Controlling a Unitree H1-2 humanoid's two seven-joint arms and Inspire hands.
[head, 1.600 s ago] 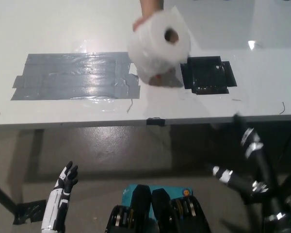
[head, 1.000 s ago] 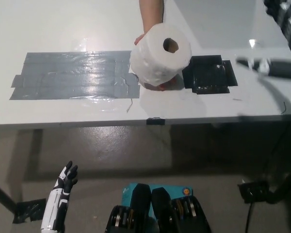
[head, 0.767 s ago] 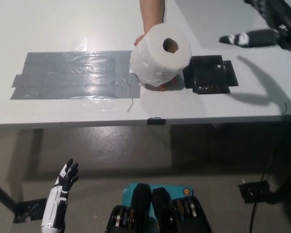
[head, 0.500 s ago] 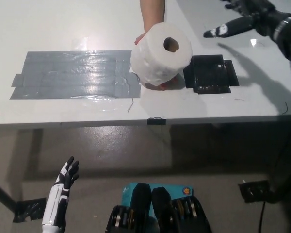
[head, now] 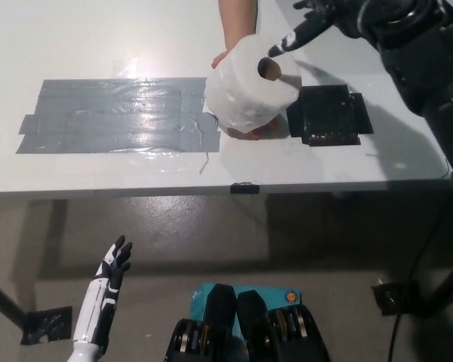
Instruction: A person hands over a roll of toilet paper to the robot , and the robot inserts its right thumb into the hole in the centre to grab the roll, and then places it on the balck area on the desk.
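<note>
White desk point(head: 98, 38) fills the upper part of the head view. On it a wide grey tape patch point(head: 113, 117) at left and a smaller black area point(head: 328, 115) at right, both flat on the desk, well apart from the front edge.

Robot's right arm point(head: 423, 68), black, comes in from the upper right. Right hand point(head: 325, 16) is open, holding nothing, w/ one finger stretched out so its tip sits right at the roll's hole; can't tell if it's inside yet.

Toilet paper roll point(head: 249, 83) is held up over the desk by a person's hand point(head: 234, 56), betw. the tape patch and the black area, just left of the latter. Centre hole point(head: 269, 69) faces up toward the camera.

Left hand point(head: 115, 260), white, rests low at lower left, below desk level, fingers spread, nothing in it.

Handling, as a guess: roll is light, soft, squashy on the outside, so a squeeze would dent it. The tube in the hole is likely the stiffest part, so best hold is thumb into the hole, other fingers against the outer wrap. Paper isn't slippery, but the loose end may unwind.
</note>
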